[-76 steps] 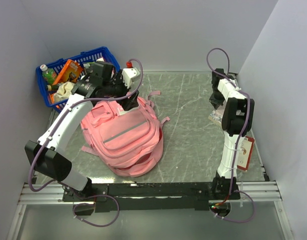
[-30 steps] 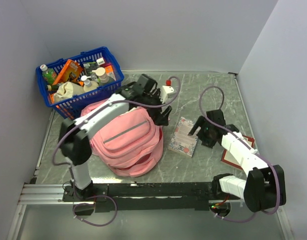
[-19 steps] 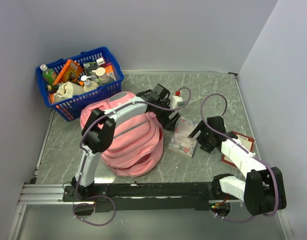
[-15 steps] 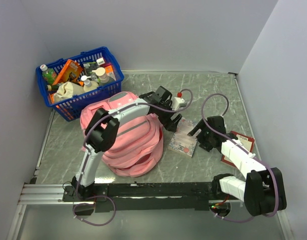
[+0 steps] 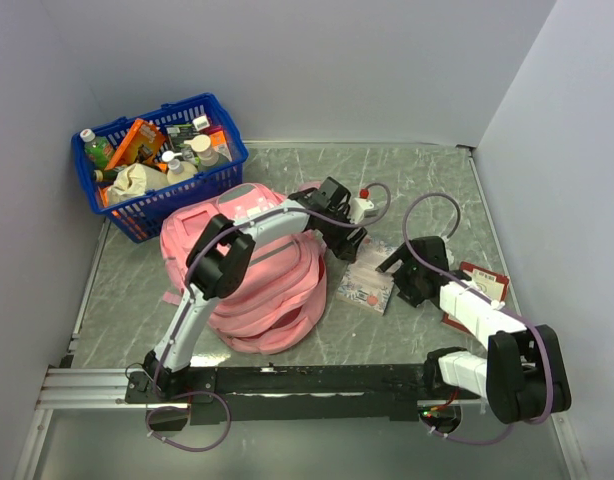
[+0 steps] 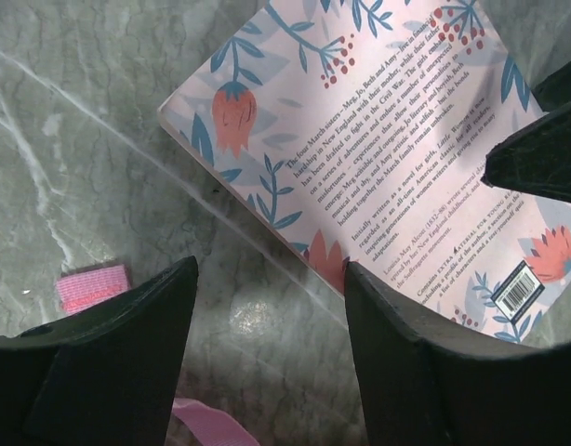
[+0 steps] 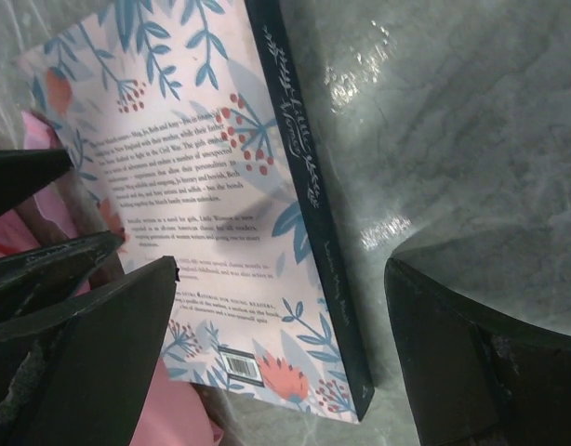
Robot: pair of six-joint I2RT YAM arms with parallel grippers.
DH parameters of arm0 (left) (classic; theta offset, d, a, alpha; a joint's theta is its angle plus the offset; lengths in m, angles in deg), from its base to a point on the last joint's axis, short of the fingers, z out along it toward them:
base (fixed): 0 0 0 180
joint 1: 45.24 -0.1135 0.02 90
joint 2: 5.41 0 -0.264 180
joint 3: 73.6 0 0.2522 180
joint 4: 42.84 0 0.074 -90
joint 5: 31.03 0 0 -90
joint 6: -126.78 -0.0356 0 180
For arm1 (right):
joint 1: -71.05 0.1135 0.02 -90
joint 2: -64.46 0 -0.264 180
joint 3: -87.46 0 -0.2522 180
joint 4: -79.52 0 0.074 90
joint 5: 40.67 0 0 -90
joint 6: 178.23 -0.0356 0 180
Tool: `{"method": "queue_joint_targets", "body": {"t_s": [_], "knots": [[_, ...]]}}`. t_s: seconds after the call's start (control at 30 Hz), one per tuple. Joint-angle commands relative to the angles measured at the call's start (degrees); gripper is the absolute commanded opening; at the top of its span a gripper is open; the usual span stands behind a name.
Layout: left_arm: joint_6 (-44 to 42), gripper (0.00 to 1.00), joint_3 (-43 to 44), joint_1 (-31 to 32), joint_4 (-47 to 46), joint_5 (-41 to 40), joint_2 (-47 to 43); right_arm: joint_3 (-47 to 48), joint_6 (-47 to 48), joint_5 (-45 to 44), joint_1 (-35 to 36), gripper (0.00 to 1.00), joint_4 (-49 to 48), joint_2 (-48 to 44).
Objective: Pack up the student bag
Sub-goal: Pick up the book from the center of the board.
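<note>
I have two pincers here and both stand spread, pinching nothing. My left pincer (image 6: 267,279) hangs low over the table (image 5: 407,190), its two fingers apart. One finger is above bare stone and the other is above the near edge of the one book (image 5: 365,285), which lies flat with its flowered back cover up. My right pincer (image 7: 281,279) comes at the same book from the other side, its jaws as wide as they go. One finger is over the cover and the other over the table beyond the dark spine (image 7: 304,186); I cannot tell whether either finger touches. The one student bag (image 5: 252,270) lies slumped on the table to the left of the book, just beside it, with my left arm reaching across its top. One loose pink strap end (image 6: 90,287) rests on the stone by my left fingers. One blue basket (image 5: 172,197) sits at the far left corner, well apart from the book, and holds several bottles and packets. One flat red-edged thing (image 5: 479,272) lies partly under my right arm.
</note>
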Motion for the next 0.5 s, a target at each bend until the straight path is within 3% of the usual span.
{"method": "queue_joint_targets", "body": {"t_s": [0.0, 0.13, 0.23, 0.27, 0.3, 0.47], "knots": [[-1.0, 0.65, 1.9, 1.5, -0.1, -2.6, 2.0, -2.0, -2.1, -1.1, 0.6, 1.0, -4.6, 0.2], [-1.9, 0.45, 3.0, 2.5, 1.6, -3.2, 3.1, -3.8, -3.1, 2.8, 2.4, 1.0, -14.2, 4.5], [-1.2, 0.22, 2.4, 2.7, 1.3, -2.9, 2.9, -5.5, -4.0, 5.3, 4.4, 1.0, -20.3, 6.2], [-0.9, 0.09, 2.4, 2.7, 1.3, -2.6, 2.8, -5.7, -4.2, 5.5, 5.0, 1.0, -22.6, 6.4], [-0.6, 0.05, 2.2, 3.0, 1.5, -2.1, 2.4, -5.8, -4.5, 5.9, 5.7, 1.0, -23.7, 6.2], [1.2, 0.01, -0.7, 3.4, -0.1, -1.1, 1.0, -9.5, -5.5, 7.9, 6.1, 1.0, -33.8, -0.5]]}}
